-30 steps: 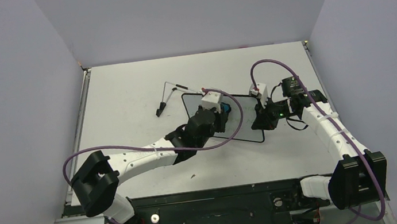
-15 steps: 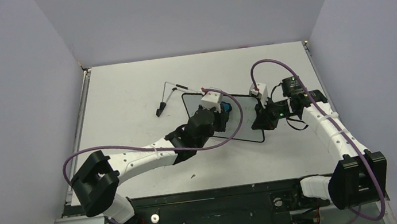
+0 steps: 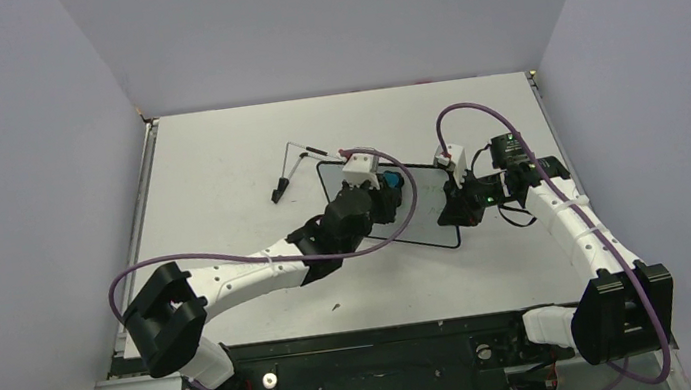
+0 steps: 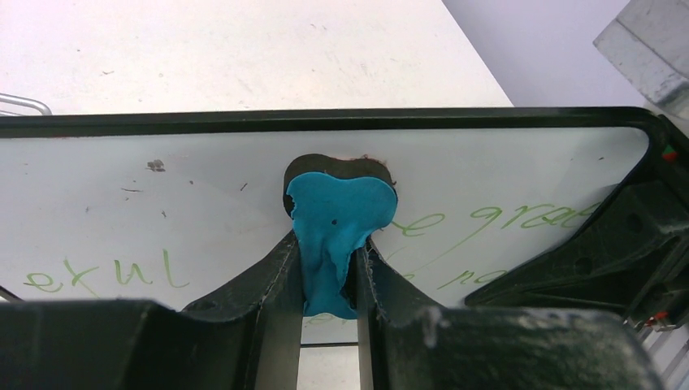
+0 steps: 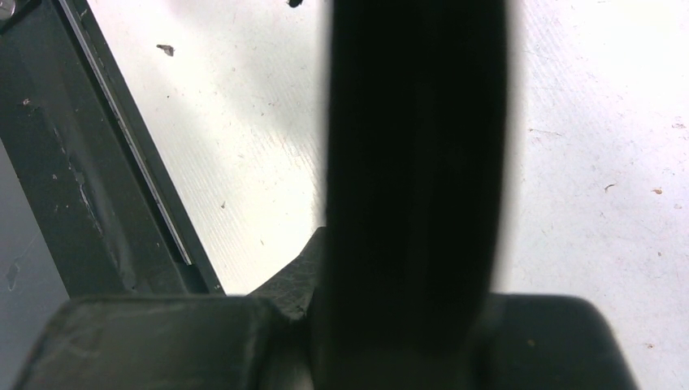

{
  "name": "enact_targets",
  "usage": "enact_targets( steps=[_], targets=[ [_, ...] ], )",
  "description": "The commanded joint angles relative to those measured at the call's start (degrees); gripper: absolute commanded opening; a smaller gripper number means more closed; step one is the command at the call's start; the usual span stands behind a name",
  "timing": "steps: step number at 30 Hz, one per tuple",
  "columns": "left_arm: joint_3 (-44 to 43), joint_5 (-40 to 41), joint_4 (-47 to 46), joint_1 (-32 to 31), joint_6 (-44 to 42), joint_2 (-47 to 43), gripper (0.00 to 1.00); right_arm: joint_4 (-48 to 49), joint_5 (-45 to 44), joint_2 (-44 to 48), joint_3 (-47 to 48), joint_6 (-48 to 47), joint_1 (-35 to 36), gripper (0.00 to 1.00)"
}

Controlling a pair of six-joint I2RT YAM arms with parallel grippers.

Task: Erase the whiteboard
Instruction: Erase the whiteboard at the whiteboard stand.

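The whiteboard [image 3: 429, 206] is held tilted above mid-table, white with a thin black frame. In the left wrist view the whiteboard [image 4: 162, 195] carries faint green handwriting at its lower left and right. My left gripper [image 3: 389, 189] is shut on a small blue eraser [image 4: 341, 211], whose pad presses on the board near its far edge. My right gripper [image 3: 454, 209] is shut on the board's right edge. In the right wrist view that black frame [image 5: 414, 122] is a blurred dark band running up from the right gripper [image 5: 414, 268].
A thin grey wire stand [image 3: 295, 166] lies on the table just left of the board, and its tip [image 4: 20, 103] shows in the left wrist view. Purple cables loop over both arms. A dark rail [image 5: 73, 179] runs along the left of the right wrist view.
My left gripper has slid the eraser a little toward the board's far edge and slightly left. The right gripper and the board have stayed put.
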State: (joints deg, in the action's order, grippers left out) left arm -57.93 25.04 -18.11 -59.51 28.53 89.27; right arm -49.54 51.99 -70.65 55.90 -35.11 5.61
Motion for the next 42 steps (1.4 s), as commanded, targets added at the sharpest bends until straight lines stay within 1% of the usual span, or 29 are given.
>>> enact_targets(
  steps=[1,5,11,15,20,22,23,24,26,28,32,37,42],
  targets=[
    [-5.39,4.63,-0.51,0.00,0.27,1.15,0.00,-2.10,3.20,1.58,-0.02,-2.77,0.94,0.00],
    [-5.08,6.59,1.40,-1.25,-1.94,1.70,0.00,-2.18,3.18,1.67,0.03,-2.85,0.84,0.00],
    [-4.10,10.84,4.87,-1.45,-4.62,1.60,0.00,-2.23,3.21,1.76,-0.04,-2.98,0.81,0.00],
    [-3.42,12.87,6.06,-1.02,-4.63,1.91,0.00,-2.25,3.12,1.69,-0.03,-3.03,0.81,0.00],
    [-1.95,12.76,6.07,0.42,-3.28,1.37,0.00,-2.25,3.02,1.86,-0.14,-3.03,0.78,0.00],
    [-0.77,10.87,4.93,1.23,-2.85,0.48,0.00,-2.23,2.99,1.80,-0.13,-3.03,0.73,0.00],
    [0.21,8.33,3.10,1.45,-2.99,0.12,0.00,-2.27,3.09,1.69,-0.10,-3.03,0.77,0.00],
    [0.73,5.61,1.60,1.53,-4.00,-0.66,0.00,-2.26,3.06,1.68,-0.03,-2.99,0.80,0.00],
    [2.29,1.40,-4.60,0.82,-6.40,-1.62,0.00,-2.28,3.11,1.58,-0.04,-3.03,0.82,0.00],
    [2.31,-1.15,-7.91,-0.64,-9.59,-2.14,0.00,-2.31,3.12,1.50,-0.08,-3.02,0.79,0.00],
    [-0.30,-2.30,-8.01,-2.77,-14.77,-1.22,0.00,-2.32,3.11,1.56,-0.14,-3.08,0.81,0.00],
    [-2.77,-2.90,-5.38,-3.07,-19.95,-0.02,0.00,-2.29,3.06,1.54,-0.05,-3.11,0.81,0.00],
    [-3.90,-5.08,-3.18,-2.95,-22.52,0.49,0.00,-2.31,3.11,1.53,-0.07,-3.12,0.85,0.00]
  ],
)
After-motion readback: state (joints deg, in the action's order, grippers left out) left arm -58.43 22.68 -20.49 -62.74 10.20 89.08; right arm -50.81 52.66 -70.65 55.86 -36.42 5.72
